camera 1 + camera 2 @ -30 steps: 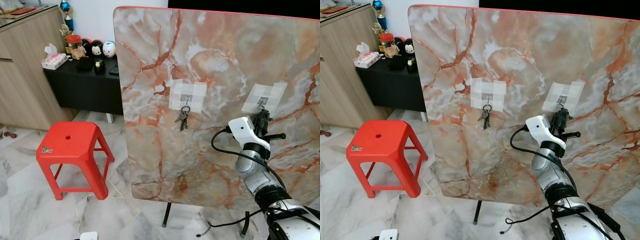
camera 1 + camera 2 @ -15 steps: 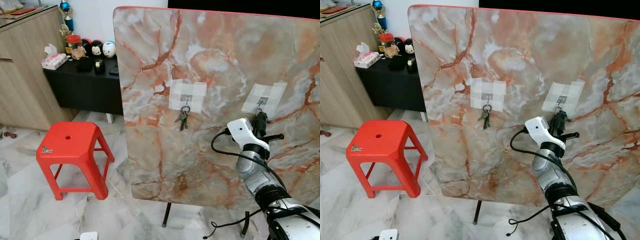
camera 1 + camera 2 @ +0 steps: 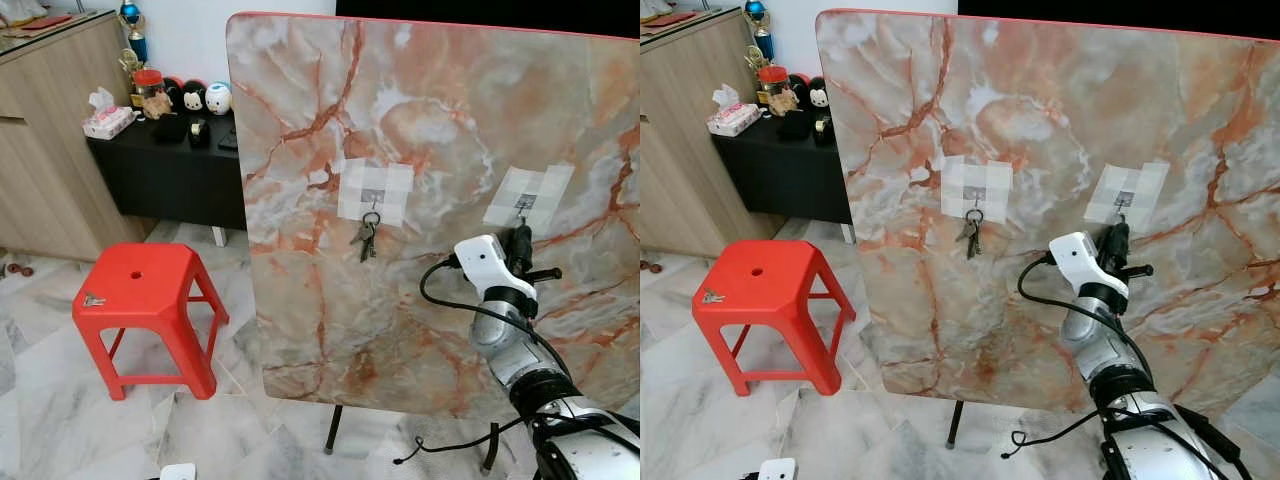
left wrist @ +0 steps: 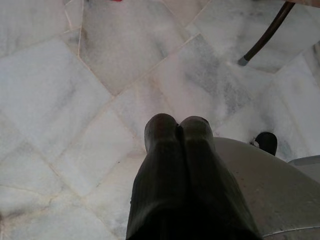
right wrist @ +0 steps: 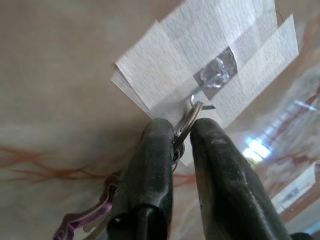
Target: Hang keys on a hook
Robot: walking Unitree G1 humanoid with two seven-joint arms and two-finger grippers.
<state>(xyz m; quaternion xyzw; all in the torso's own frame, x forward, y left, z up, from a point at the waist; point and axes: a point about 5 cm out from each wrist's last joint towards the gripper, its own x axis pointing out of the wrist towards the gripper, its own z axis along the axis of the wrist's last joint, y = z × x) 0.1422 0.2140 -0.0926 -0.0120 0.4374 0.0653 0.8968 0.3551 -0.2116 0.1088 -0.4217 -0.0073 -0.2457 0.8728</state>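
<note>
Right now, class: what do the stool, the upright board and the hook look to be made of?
Stool: glossy red moulded plastic, apparently. Upright board: smooth marble-patterned surface, possibly laminate; red edge. Hook: clear shiny plastic or metal, taped on, by the right claw holding the key ring.

you see a glossy marble-patterned board (image 3: pixel 420 150), matt white tape patches (image 5: pixel 200 70) over a clear shiny hook (image 5: pixel 216 74), a metal key ring (image 5: pixel 189 120), ribbed matt-black fingers (image 5: pixel 155 170), and a glossy red plastic stool (image 3: pixel 140 290).
</note>
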